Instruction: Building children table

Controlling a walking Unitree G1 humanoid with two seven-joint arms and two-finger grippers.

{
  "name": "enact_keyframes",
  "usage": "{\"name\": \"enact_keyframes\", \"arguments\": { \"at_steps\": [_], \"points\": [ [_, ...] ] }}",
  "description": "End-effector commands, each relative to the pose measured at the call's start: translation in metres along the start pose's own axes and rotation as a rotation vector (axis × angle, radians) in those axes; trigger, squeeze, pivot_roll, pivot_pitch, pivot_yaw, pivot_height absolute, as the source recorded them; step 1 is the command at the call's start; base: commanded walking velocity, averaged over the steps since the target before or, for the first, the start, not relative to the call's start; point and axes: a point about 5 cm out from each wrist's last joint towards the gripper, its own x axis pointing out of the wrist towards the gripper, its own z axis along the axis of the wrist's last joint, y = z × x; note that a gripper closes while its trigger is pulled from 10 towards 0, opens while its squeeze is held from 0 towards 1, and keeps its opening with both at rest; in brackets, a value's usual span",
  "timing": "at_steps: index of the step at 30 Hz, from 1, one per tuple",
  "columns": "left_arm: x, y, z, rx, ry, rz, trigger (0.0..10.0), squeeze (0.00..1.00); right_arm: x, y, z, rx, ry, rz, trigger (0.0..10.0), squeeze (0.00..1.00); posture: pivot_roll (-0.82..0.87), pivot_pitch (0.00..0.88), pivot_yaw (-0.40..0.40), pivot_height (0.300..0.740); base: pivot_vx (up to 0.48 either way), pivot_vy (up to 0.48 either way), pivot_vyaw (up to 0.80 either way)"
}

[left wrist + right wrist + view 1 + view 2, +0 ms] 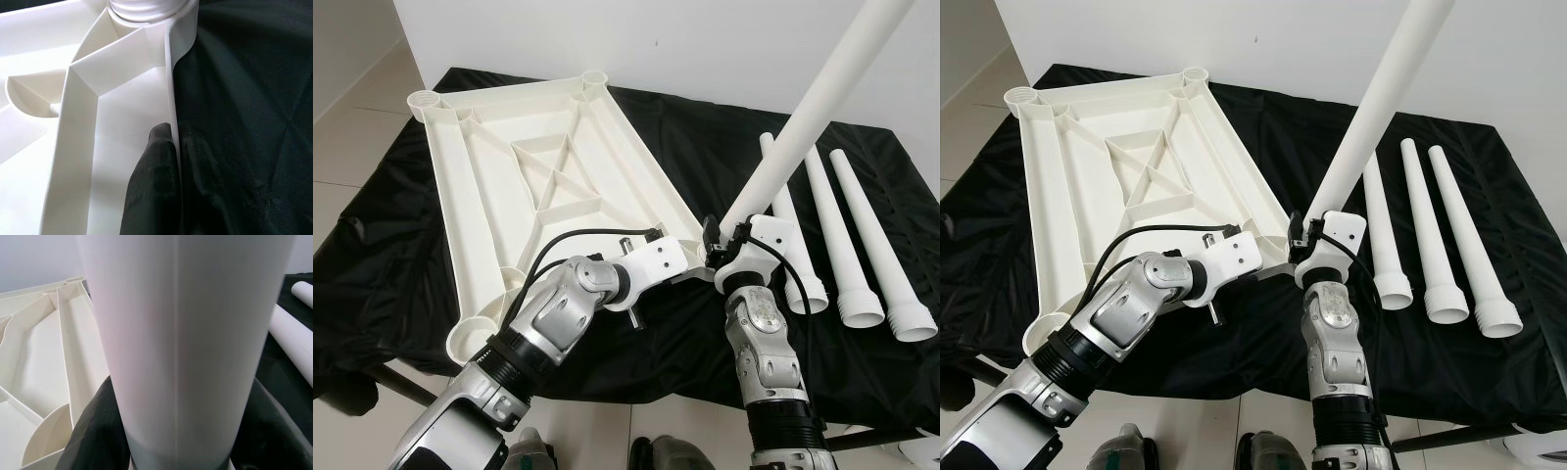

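One white table top [538,186] is seen, laid upside down on a black cloth [401,245], with its ribs facing up. Four white table legs are counted. Three spare legs [847,240] are laid side by side on the cloth, to the right of the table top and well apart from it. The fourth leg [808,117] is held up and tilted, with its low end at the near right corner of the table top. It is gripped between the two black fingers of the right gripper [729,245], one on each side. The side wall of the table top is pinched by the left gripper [168,161], just below the round corner socket [146,10]. A white wall [685,44] is seen behind the cloth.
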Motion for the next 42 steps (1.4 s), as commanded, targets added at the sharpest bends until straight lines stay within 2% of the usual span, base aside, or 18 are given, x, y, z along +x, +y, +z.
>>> {"name": "enact_keyframes", "arguments": {
  "at_steps": [1, 3, 7, 8, 11, 16, 18, 22, 25, 26, 33, 36, 40, 42],
  "points": [
    [0.005, -0.007, 0.002, 0.022, 0.003, -0.006, 10.0, 0.0, -0.003, 0.021, -0.003, 0.066, 0.019, 0.063, 10.0, 0.0, -0.02, 0.018, -0.073, 0.74, 0.0, 0.0, 0.0],
    [0.004, -0.006, 0.002, 0.02, 0.003, -0.002, 10.0, 0.0, -0.002, 0.016, -0.002, 0.039, 0.014, 0.018, 10.0, 0.0, -0.02, 0.024, -0.07, 0.74, 0.0, 0.0, 0.0],
    [0.004, -0.006, 0.002, 0.019, 0.003, -0.001, 10.0, 0.0, -0.001, 0.014, -0.002, 0.025, 0.01, 0.001, 10.0, 0.0, -0.02, 0.026, -0.068, 0.74, 0.0, 0.0, 0.0],
    [0.004, -0.005, 0.002, 0.018, 0.003, 0.0, 10.0, 0.0, 0.0, 0.014, -0.001, 0.019, 0.005, -0.008, 10.0, 1.0, -0.02, 0.029, -0.064, 0.74, 0.0, 0.0, 0.0],
    [0.004, -0.005, 0.002, 0.015, 0.002, 0.0, 10.0, 0.0, 0.0, 0.014, 0.001, 0.046, -0.002, 0.026, 10.0, 1.0, -0.02, 0.031, -0.063, 0.74, 0.0, 0.0, 0.0],
    [0.004, -0.004, 0.002, 0.015, 0.003, 0.003, 10.0, 0.0, 0.001, 0.009, 0.003, 0.021, -0.011, 0.017, 10.0, 1.0, -0.03, 0.031, -0.062, 0.74, 0.0, 0.0, 0.0],
    [0.004, -0.004, 0.003, 0.014, 0.001, 0.004, 10.0, 0.0, 0.002, 0.004, 0.004, 0.002, -0.015, 0.016, 10.0, 1.0, -0.03, 0.032, -0.062, 0.74, 0.0, 0.0, 0.0],
    [0.005, -0.002, 0.004, 0.015, -0.002, 0.006, 10.0, 0.0, 0.01, -0.017, 0.01, -0.031, -0.02, 0.043, 10.0, 1.0, -0.04, 0.033, -0.058, 0.74, 0.0, 0.0, 0.0],
    [0.005, -0.002, 0.004, 0.015, -0.003, 0.007, 10.0, 0.0, 0.012, -0.022, 0.012, -0.042, -0.025, 0.057, 10.0, 1.0, -0.04, 0.033, -0.058, 0.74, 0.0, 0.0, 0.0],
    [0.005, -0.001, 0.004, 0.015, -0.003, 0.008, 10.0, 0.0, 0.014, -0.027, 0.013, -0.064, -0.027, 0.072, 10.0, 0.0, -0.04, 0.033, -0.058, 0.74, 0.0, 0.0, 0.0],
    [0.005, -0.002, 0.004, 0.014, -0.001, 0.007, 10.0, 0.0, 0.019, -0.04, 0.015, -0.113, -0.009, 0.169, 10.0, 0.0, -0.04, 0.034, -0.056, 0.74, 0.0, 0.0, 0.0],
    [0.005, -0.001, 0.004, 0.016, -0.002, 0.007, 10.0, 0.0, 0.018, -0.044, 0.018, -0.133, 0.01, 0.349, 10.0, 0.0, -0.04, 0.034, -0.055, 0.74, 0.0, 0.0, 0.0],
    [0.005, -0.001, 0.004, 0.017, -0.002, 0.008, 10.0, 0.0, 0.018, -0.047, 0.018, -0.142, 0.023, 0.42, 10.0, 0.0, -0.04, 0.033, -0.053, 0.74, 0.0, 0.0, 0.0],
    [0.005, -0.001, 0.005, 0.02, -0.003, 0.006, 10.0, 0.0, 0.021, -0.054, 0.02, -0.147, 0.036, 0.47, 10.0, 0.0, -0.04, 0.031, -0.051, 0.74, 0.0, 0.0, 0.0]
  ]
}}
